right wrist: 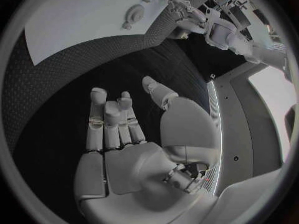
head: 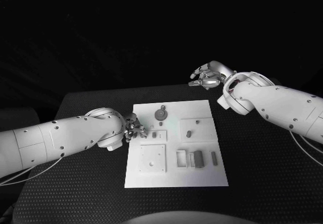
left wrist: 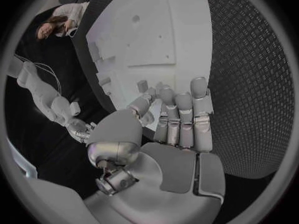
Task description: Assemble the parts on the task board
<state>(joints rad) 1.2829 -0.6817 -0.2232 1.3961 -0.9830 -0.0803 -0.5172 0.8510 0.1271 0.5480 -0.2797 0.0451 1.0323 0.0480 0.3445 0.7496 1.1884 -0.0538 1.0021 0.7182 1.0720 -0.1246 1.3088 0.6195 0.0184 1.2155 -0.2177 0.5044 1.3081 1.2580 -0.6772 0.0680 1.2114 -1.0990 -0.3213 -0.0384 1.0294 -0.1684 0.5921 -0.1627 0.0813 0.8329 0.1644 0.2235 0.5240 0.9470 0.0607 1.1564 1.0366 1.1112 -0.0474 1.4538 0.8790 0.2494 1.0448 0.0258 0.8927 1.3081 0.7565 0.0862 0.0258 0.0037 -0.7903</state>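
Room: dark all round, but a person to make out in the background past the table edges.
Surface: a black, finely textured tabletop carrying the white task board, which lies lengthwise away from the robot, in the middle.
Parts on the board: a round grey piece near the far end; small upright pieces in the right middle square; a row of long grey pieces in the near right section, their long axes running along the board's length; a raised square plate on the near left.
Left hand: the left hand sits at the board's left edge, about halfway along it, fingers drawn together with the thumb close by. In the left wrist view the left hand's fingertips reach just onto the board near small pieces; whether they pinch one I cannot tell.
Right hand: the right hand hangs above the bare tabletop beyond the board's far right corner, well apart from every part; its fingers are loosely curled and hold nothing.
Deciding relation: the small pieces lie just to the right of the left hand, so the left hand is much the nearer; the right hand would have to come back toward the robot and inward.
Judgement: the assembly looks to be in its early or middle part, since several pieces lie loose.
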